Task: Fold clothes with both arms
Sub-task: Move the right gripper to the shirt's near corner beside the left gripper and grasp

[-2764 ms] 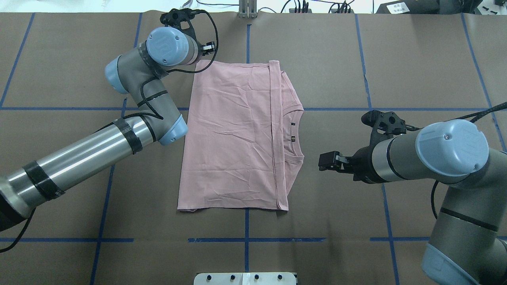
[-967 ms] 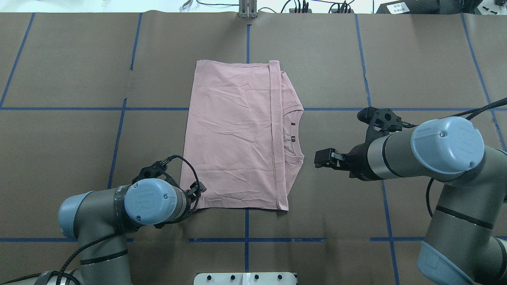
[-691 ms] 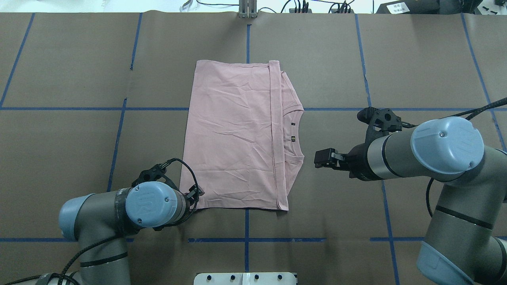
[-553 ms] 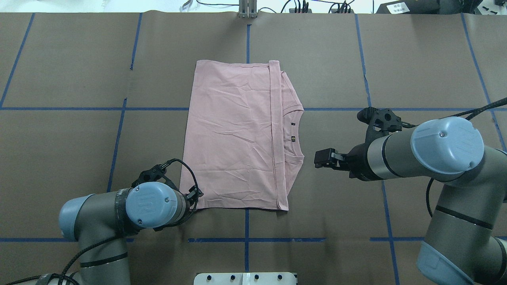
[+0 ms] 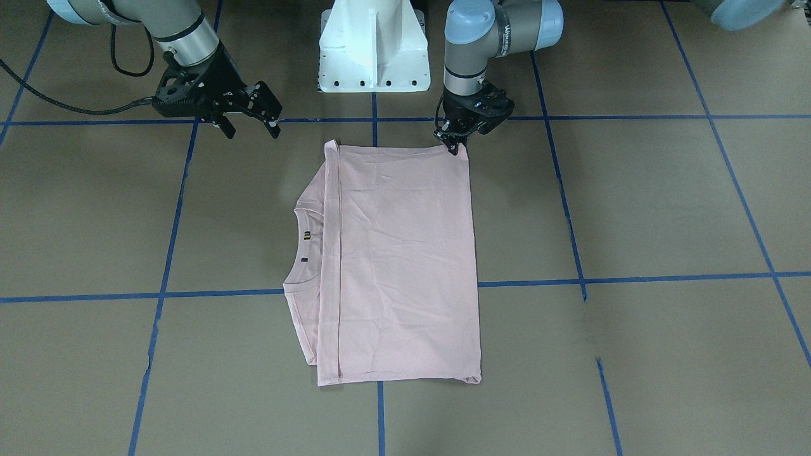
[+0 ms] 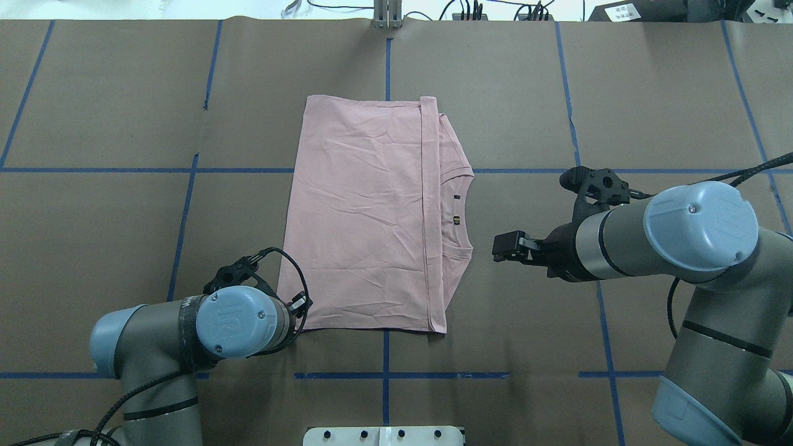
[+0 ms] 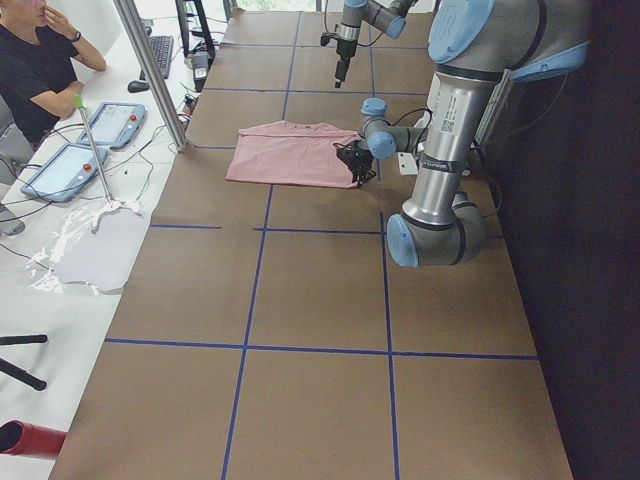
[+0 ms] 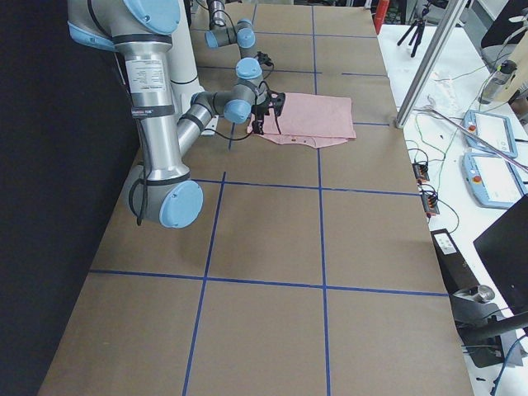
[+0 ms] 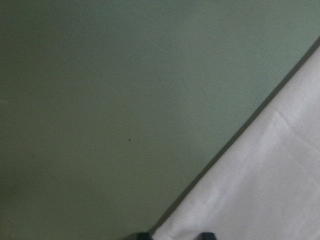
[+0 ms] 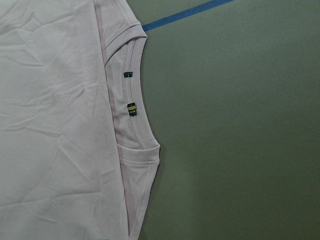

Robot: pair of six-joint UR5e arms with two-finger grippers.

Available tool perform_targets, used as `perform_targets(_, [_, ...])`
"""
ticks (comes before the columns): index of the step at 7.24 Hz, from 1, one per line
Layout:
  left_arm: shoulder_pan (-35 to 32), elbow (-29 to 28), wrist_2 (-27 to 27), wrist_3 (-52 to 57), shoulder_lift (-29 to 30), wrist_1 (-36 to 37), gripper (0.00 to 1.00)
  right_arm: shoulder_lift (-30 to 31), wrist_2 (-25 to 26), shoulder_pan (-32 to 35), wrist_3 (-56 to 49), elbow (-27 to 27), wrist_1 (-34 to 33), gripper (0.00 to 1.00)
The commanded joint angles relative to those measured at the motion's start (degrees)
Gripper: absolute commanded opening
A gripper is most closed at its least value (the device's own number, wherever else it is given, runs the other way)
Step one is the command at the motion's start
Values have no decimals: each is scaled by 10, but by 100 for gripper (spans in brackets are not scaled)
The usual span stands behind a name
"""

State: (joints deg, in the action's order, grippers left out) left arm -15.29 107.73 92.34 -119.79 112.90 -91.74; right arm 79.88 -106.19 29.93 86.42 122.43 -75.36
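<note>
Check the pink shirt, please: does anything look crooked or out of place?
Only mildly: the T-shirt is wrinkled, and its collar sticks out past the folded layer. No damage or spill shows.

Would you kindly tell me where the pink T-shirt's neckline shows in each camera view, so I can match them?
Front-facing: neckline left of centre, on the shirt's left edge.
Overhead: neckline right of centre, on the shirt's right edge.
Exterior left: shirt's far edge, tiny.
Exterior right: shirt's near edge, tiny.
Left wrist: not in it.
Right wrist: neckline near centre.
Shared landmark: the blue tape line meeting the neckline's end.
</note>
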Motion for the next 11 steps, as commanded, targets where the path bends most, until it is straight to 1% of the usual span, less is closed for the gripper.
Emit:
perform_targets(1, [1,3,-7,3,5,1,0,-1,0,0,0,0,0,100])
perform_targets(2, [0,26,-5,5,0,2,0,0,0,0,0,0,0,100])
perform_targets(4, [1,76,-3,10,4,52,0,-3,-3,-3,8,0,-1,100])
perform_targets(5, [1,79,-3,15,1,54,0,-7,-3,-9,46,-13,-2,100])
perform_targets(6, [1,78,-3,28,2,54,0,-17,-3,-32,105,-30,-2,100])
perform_targets(7, [1,78,-3,28,3,54,0,-51,5,-61,189,-69,-3,100])
perform_targets(8, [1,79,-3,29,5,53,0,-77,26,-86,245,-90,-7,100])
perform_targets(9, [2,79,-3,30,6,54,0,-109,53,-111,258,-106,-60,100])
perform_targets(10, [2,78,-3,30,7,53,0,-147,76,-125,279,-132,-91,100])
perform_targets(11, [3,79,-3,32,7,53,0,-169,78,-131,292,-156,-88,100])
